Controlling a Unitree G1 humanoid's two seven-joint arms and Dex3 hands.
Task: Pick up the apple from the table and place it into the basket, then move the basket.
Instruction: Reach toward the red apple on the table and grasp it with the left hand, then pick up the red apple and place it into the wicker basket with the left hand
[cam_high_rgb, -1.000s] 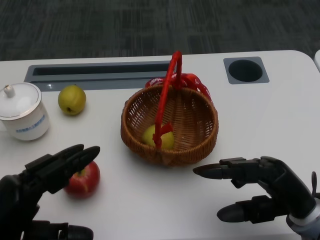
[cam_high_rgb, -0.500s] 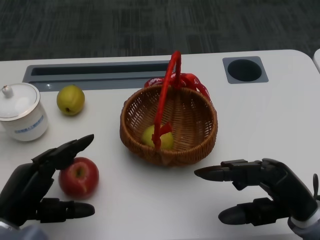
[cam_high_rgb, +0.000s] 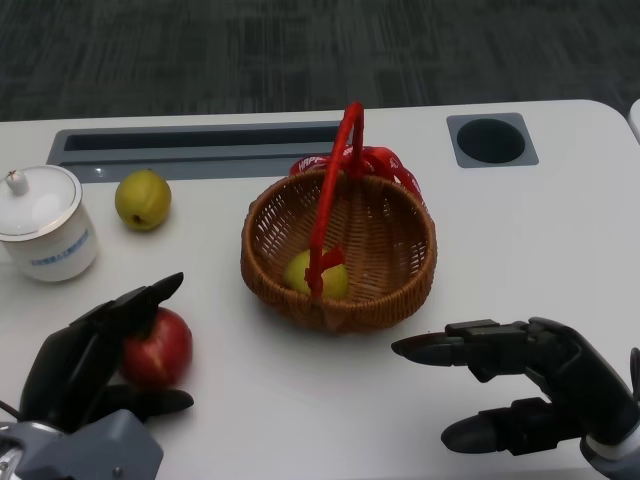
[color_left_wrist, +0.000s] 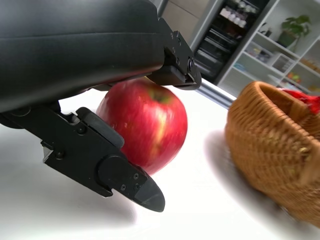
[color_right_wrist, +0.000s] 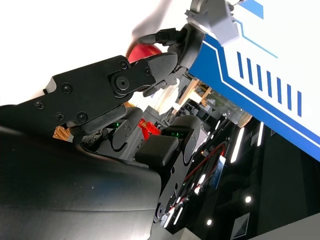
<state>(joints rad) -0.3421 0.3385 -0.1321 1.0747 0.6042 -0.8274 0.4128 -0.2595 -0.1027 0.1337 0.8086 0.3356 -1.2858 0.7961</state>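
Cupping the apple (cam_high_rgb: 158, 347), left hand (cam_high_rgb: 85, 360) fingers (color_left_wrist: 120, 175) surround it.

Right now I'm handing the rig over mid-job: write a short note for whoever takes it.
Left hand: fingers curled around the red apple, which sits on the table; a firm grip can't be confirmed.
Right hand: open, empty, hovering near the basket.
The basket stands mid-table and holds a yellow-green fruit, not the apple.
Done: the left hand has reached the apple.
Left: lift the apple, drop it into the basket, then move the basket.
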